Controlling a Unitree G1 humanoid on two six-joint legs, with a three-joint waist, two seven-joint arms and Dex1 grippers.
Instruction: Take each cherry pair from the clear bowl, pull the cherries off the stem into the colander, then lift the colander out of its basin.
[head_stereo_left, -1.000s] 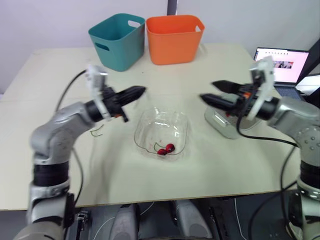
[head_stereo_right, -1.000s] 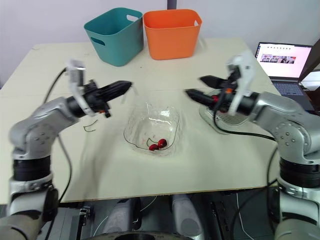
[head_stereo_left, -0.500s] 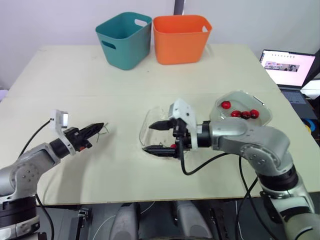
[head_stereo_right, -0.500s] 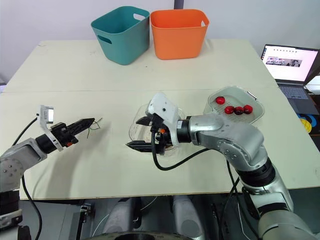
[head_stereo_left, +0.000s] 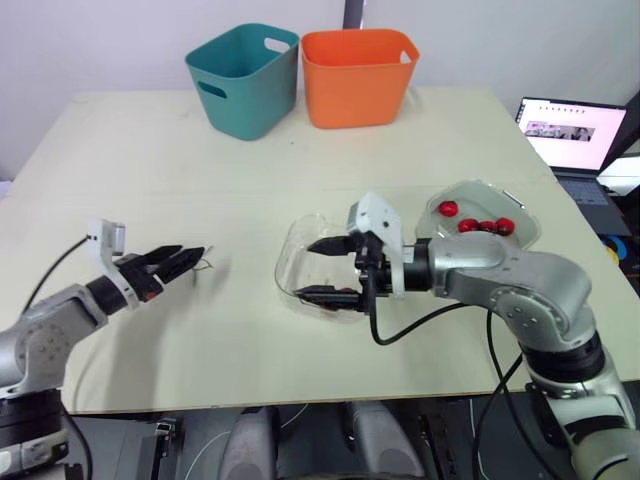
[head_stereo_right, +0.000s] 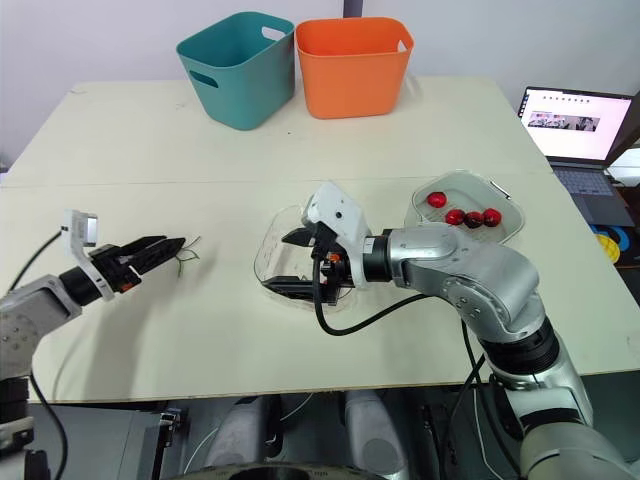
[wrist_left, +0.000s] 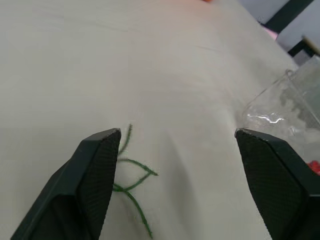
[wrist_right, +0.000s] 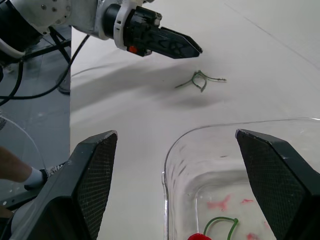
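The right gripper (head_stereo_left: 306, 270) hangs above the left half of the clear plastic bowl (head_stereo_left: 300, 228), which sits at the middle of the cream surface (head_stereo_left: 250, 170). Its two black fingers are spread wide, one above the other in the head views, and they grip nothing. In the right wrist view a cherry pair (wrist_right: 218, 221) with red fruit on a curled green stem lies on the bowl's floor, seen between the two fingers and touching neither.

To the right of the bowl and a little farther back stands the pale, shallow colander (head_stereo_left: 485, 188). Four loose red cherries (head_stereo_left: 487, 227) lie in it, one apart from a row of three. Its basin cannot be told apart from it here.

The left gripper (head_stereo_left: 195, 254) hangs low over the surface, well to the left of the bowl. Its fingers are parted and empty. A small tangle of bare green stems (wrist_left: 131, 175) lies on the surface just beyond its fingertips; in the left wrist view the stems sit close beside one finger, and whether they touch it cannot be told.

At the far edge of the surface a teal plastic bin (head_stereo_left: 240, 80) and an orange plastic bin (head_stereo_left: 358, 75) stand side by side. An open laptop (head_stereo_left: 572, 125) sits off to the right.
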